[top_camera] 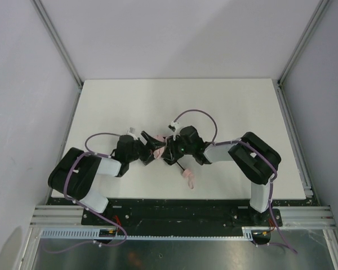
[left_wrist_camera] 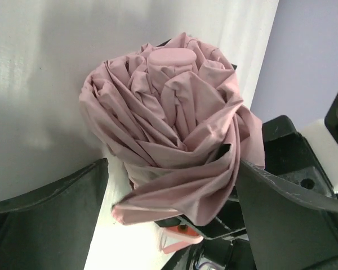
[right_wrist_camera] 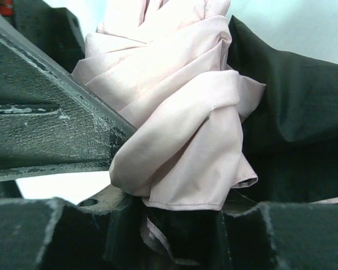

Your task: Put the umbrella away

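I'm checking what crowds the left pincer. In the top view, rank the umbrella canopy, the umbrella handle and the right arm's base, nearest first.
1. umbrella canopy, right at the left pincer, mid-table.
2. umbrella handle, further right, toward the near edge.
3. right arm's base, far right at the near edge.

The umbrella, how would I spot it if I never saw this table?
Find the white table, then where the black left gripper and right gripper meet around its middle. The umbrella sits right between them. It is the only pink thing there, soft cloth twisted in folds like a rose.
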Available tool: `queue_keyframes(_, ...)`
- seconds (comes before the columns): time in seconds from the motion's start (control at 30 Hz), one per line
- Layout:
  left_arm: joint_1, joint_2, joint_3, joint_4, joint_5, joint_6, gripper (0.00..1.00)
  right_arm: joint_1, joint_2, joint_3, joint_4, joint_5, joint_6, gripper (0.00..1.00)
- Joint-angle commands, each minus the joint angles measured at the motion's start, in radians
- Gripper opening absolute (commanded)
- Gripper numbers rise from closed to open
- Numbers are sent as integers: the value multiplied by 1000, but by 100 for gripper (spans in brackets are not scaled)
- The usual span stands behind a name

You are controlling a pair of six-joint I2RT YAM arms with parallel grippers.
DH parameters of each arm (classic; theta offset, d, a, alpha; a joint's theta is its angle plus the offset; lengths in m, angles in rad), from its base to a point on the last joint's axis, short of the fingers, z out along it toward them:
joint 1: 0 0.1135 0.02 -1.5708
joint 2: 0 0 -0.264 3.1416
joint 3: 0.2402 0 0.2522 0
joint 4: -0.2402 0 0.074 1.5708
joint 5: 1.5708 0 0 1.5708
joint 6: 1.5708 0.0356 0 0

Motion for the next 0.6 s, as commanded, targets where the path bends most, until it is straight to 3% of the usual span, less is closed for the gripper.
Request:
queue_keyframes(0.0,-5,64,-25,-146,23,24,99,-40,42,-41,114,-320,122,0)
queue_keyframes(0.4,-5,159,-8,-145,-17,48,94,-108,108,-80,523,-597,492,0)
queue_keyframes(0.47,-3,158,-5,-142,-19,58,85,-110,116,-82,526,-611,500,0)
queue_keyframes(0.57,-3,120,-13,-138,-34,71,65,-108,101,-81,423,-584,425,0)
